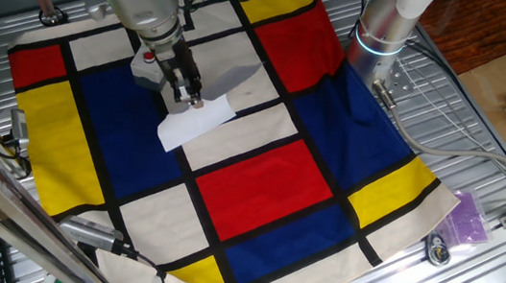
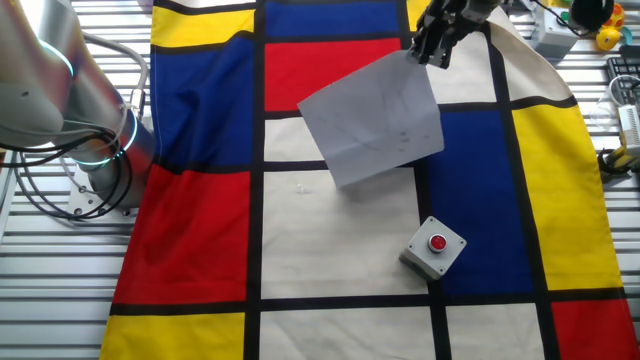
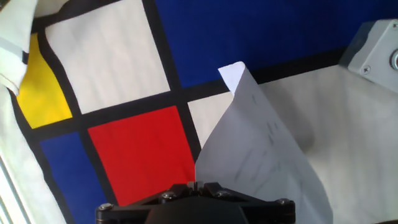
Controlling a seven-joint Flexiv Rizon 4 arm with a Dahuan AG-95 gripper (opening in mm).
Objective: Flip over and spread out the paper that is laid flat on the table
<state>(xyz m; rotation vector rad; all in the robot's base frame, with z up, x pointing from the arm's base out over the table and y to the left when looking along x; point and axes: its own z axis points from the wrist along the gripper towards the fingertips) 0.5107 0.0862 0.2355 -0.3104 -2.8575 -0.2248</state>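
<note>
One fixed view: the thin white rectangular paper sheet (image 1: 195, 123) lies near the centre of the grey slatted metal desk (image 1: 489, 112), over the cloth of red, blue, yellow and cream blocks with black lines (image 1: 267, 187). The black two-finger gripper (image 1: 189, 97) meets the sheet's edge at 12 o'clock, fingers together on the paper. Only this view shows the purple bag (image 1: 467, 217) at 4 o'clock on the bare slats.

The other fixed view: the paper (image 2: 372, 118) appears raised and tilted, its corner at 1 o'clock pinched in the gripper (image 2: 428, 52). A grey box with a red button (image 2: 434, 246) stands on the cloth at 5 o'clock from the sheet, apart from it.

Hand view: the paper (image 3: 258, 146) rises from the gripper (image 3: 194, 186) at the lower edge, curved, its far corner at 12 o'clock. Faint marks show on the grey-shaded face; the fingertips are hidden.
</note>
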